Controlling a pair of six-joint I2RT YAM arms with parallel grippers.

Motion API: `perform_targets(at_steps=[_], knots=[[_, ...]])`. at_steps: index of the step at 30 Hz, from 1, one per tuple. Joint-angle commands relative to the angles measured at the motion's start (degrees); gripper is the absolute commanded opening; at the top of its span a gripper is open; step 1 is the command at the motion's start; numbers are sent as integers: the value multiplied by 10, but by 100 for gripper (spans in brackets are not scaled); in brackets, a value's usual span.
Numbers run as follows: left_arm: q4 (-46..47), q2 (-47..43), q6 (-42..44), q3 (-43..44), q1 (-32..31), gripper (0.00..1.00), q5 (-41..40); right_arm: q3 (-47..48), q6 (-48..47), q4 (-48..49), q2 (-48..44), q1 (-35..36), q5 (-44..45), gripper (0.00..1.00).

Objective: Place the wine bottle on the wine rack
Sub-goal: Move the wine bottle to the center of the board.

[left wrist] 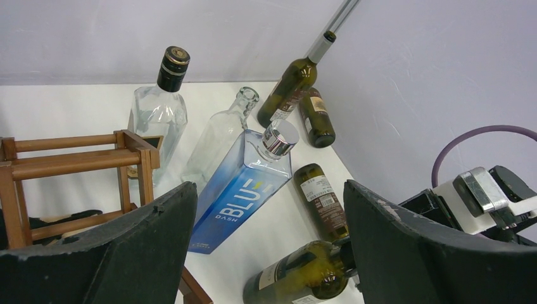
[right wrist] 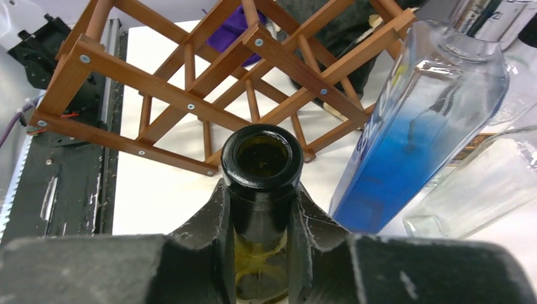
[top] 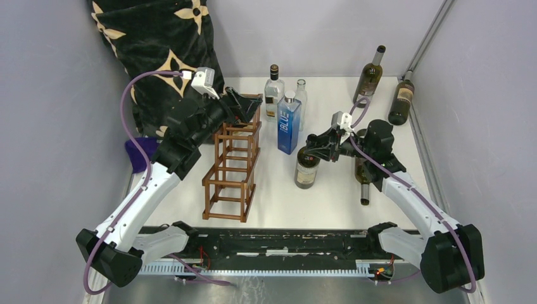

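A lab: bolted robot arms [top: 145,190], grey-walled table [top: 278,196].

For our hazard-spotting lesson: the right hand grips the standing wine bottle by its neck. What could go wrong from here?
The right hand pinches the wine bottle only at its neck, so its body could slip or swing when lifted. The blue bottle stands close beside it and may topple. The open left hand by the wine rack could interfere.

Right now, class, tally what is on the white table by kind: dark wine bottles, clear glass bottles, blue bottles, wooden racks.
Dark wine bottles: 4
Clear glass bottles: 2
Blue bottles: 1
Wooden racks: 1
Total: 8
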Motion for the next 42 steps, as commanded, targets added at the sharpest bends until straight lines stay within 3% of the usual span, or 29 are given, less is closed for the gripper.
perform_targets(at_steps=[1, 6, 11, 15, 22, 28, 36, 42], knots=[[13, -13, -14, 9, -1, 90, -7, -3, 43, 86, -25, 2, 21, 9], [-1, -15, -3, 14, -1, 90, -9, 47, -22, 27, -24, -18, 57, 0], [-6, -17, 8, 16, -1, 90, -9, 120, -56, -2, 17, -98, 92, 0], [-5, -16, 13, 16, -1, 90, -8, 173, -47, 41, 82, -139, 155, 0], [-2, -4, 14, 25, -1, 90, 1, 278, 33, 189, 238, -146, 295, 0], [-2, -4, 11, 26, -1, 90, 1, 421, 86, 220, 382, -145, 351, 1], [1, 2, 7, 29, -1, 90, -5, 578, 27, 139, 507, -132, 396, 6], [4, 15, 6, 37, -1, 90, -4, 631, 22, 117, 554, -131, 406, 21]])
